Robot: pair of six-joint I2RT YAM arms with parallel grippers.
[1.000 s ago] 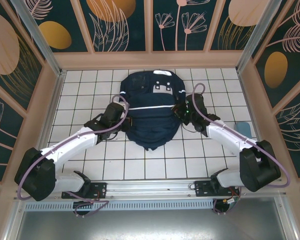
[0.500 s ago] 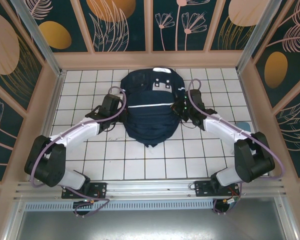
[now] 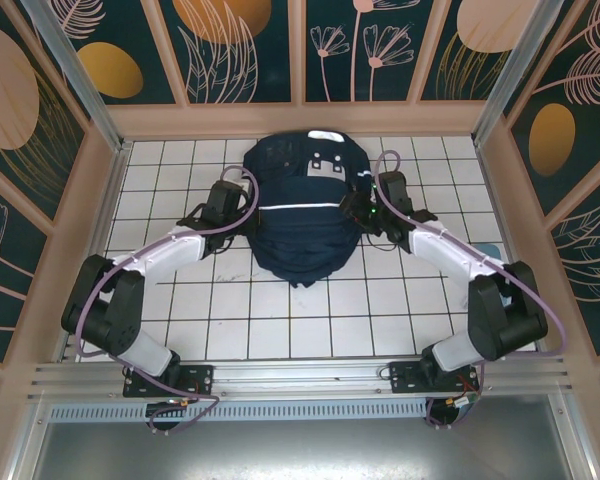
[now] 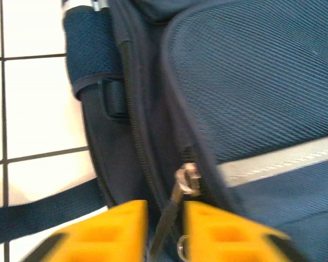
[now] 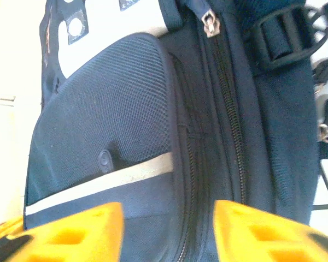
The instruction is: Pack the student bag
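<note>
The student bag (image 3: 300, 230), dark navy with a thin white stripe and white patches near its top, lies flat at the back middle of the tiled table. My left gripper (image 3: 242, 213) is at its left side. In the left wrist view, that gripper (image 4: 165, 218) is open and a metal zipper pull (image 4: 187, 180) with its dark tab hangs loose between the yellow fingers (image 4: 104, 229). My right gripper (image 3: 352, 208) is at the bag's right side. In the right wrist view it (image 5: 169, 229) stands wide open over the bag (image 5: 109, 109), beside the side zipper (image 5: 227, 109), gripping nothing.
The bag lies on a white tiled table (image 3: 230, 320) enclosed by patterned walls (image 3: 60, 200) on three sides. A navy strap (image 4: 33, 218) trails onto the tiles left of the bag. A black buckle (image 5: 284, 33) and a zipper slider (image 5: 210, 23) sit near the bag's top.
Both arms have stretched forward and the bag has slid toward the back wall. Both grippers were shut on the bag's sides and have now opened.
</note>
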